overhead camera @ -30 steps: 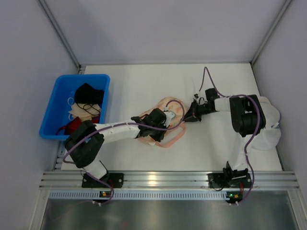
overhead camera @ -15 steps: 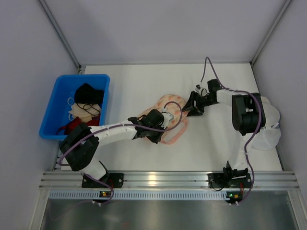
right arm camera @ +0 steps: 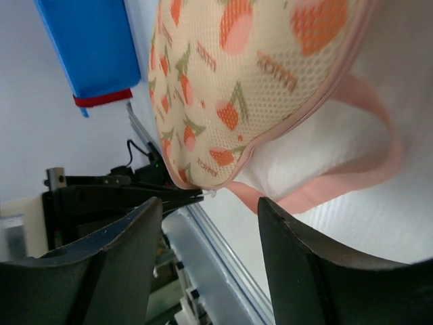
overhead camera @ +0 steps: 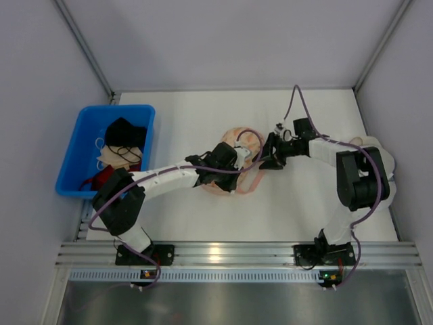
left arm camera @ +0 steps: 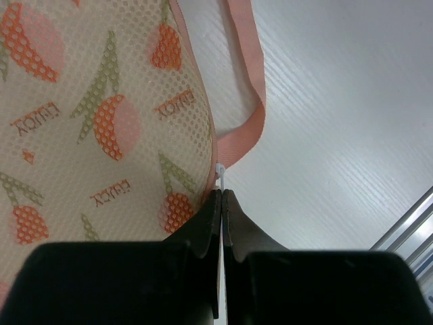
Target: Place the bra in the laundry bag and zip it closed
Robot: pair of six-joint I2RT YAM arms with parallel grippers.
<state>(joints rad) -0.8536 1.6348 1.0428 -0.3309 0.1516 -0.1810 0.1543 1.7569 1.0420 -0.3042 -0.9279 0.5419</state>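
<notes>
Lab test cell: grey panel walls (overhead camera: 230,40), alu rail (overhead camera: 223,252).

My left arm (overhead camera: 162,179) and right arm (overhead camera: 325,147) are white shells between black joint housings on black bases (overhead camera: 142,254), each trailing a looping purple cable (overhead camera: 295,101), with matte black fingers (left arm camera: 203,230): slim and tapered left, broad and rounded right.

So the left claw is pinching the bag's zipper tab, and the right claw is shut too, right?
Not quite. The right claw is open, its fingers spread wide in the right wrist view. The left claw does pinch the zipper tab of the bag.
</notes>
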